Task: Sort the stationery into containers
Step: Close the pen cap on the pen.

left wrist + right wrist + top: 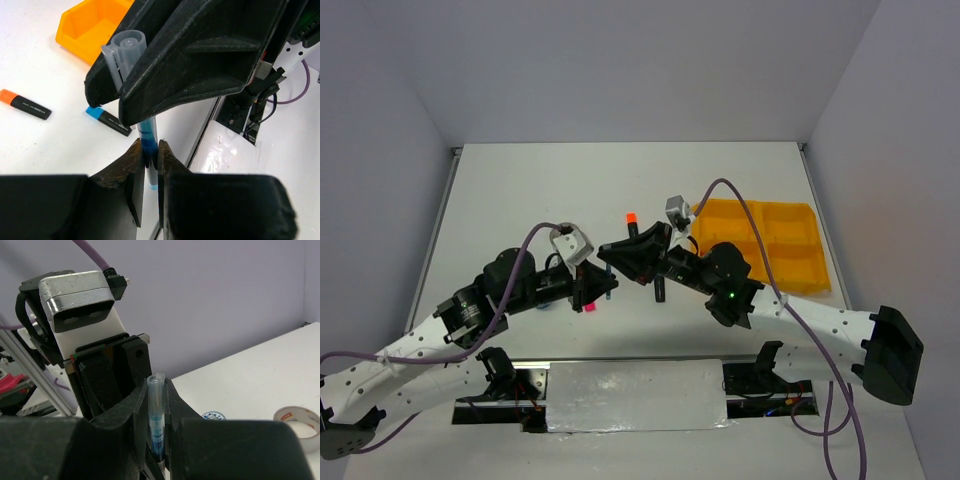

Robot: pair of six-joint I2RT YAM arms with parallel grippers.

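Passing the blue pen (148, 134) mid-air, pinching it with both left end effector (149, 152) and right end effector (156, 397); probably needing a left release before carrying to tray (790, 225).

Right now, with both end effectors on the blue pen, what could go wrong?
1. Left end effector and right end effector both seem clamped on the blue pen; moving either arm before one releases could bend or yank it.
2. The two nearly touch, so a small shift could make them collide.
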